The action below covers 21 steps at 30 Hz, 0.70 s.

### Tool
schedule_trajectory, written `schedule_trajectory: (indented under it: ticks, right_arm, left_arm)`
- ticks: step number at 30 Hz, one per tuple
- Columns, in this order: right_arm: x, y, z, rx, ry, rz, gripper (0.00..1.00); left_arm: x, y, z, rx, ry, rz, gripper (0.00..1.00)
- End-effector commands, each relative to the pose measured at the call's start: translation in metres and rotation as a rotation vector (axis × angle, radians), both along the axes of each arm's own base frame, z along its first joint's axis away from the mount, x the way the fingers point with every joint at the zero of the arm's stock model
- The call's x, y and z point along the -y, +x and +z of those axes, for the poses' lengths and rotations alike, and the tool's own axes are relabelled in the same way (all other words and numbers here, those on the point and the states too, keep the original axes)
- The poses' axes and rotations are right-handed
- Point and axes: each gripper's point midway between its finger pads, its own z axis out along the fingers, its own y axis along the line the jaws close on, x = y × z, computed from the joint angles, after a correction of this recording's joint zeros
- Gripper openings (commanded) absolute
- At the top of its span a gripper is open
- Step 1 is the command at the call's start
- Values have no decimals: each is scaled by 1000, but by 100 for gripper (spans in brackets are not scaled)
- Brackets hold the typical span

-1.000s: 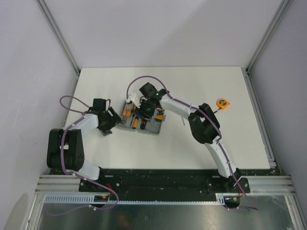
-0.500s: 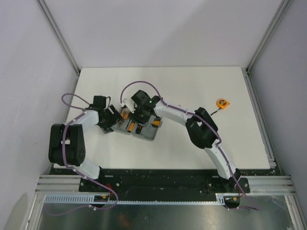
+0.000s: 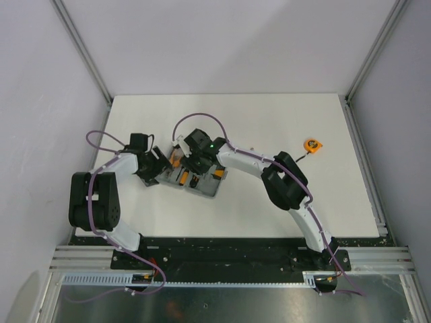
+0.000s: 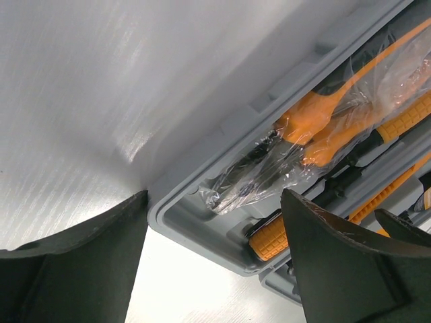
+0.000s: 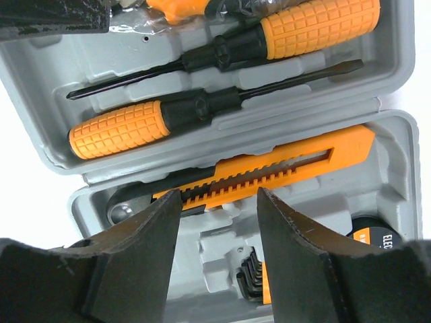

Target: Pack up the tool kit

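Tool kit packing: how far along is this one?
Done: two screwdrivers and the knife sit in slots of the open case; bagged pliers lie inside too. In hand: nothing; left fingers and right fingers hover open at the case. Left: the tape measure lies out on the table, and the case needs closing.

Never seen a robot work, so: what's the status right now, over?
Left hand open at case corner. Right hand open over knife. Tape measure unpacked, out on table.
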Motion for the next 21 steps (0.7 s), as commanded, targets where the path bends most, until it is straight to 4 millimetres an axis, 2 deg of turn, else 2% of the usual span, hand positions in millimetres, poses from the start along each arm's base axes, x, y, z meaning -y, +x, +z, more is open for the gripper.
schedule_trajectory:
  ticks: [1,8,12,16,21]
  right_arm:
    - [145,-126,-175,-380,-647,44,55]
    - [149,-134,-187,-401,-683,33,55]
    - [140,-131,-182,-394,-642,21,55]
    - [107,-100,-150,-345,-486,-46,56]
    - [57,-41,-83,-207,-242,-116,59]
  left_arm:
    - [5,9,-2,11,-26,-29,83]
    - [4,10,-1,16,-21,-32,83]
    - [4,11,0,21,-21,-32,83]
    - [4,14,7,42,-19,-35,83]
    - [2,17,18,82,-7,-41,83]
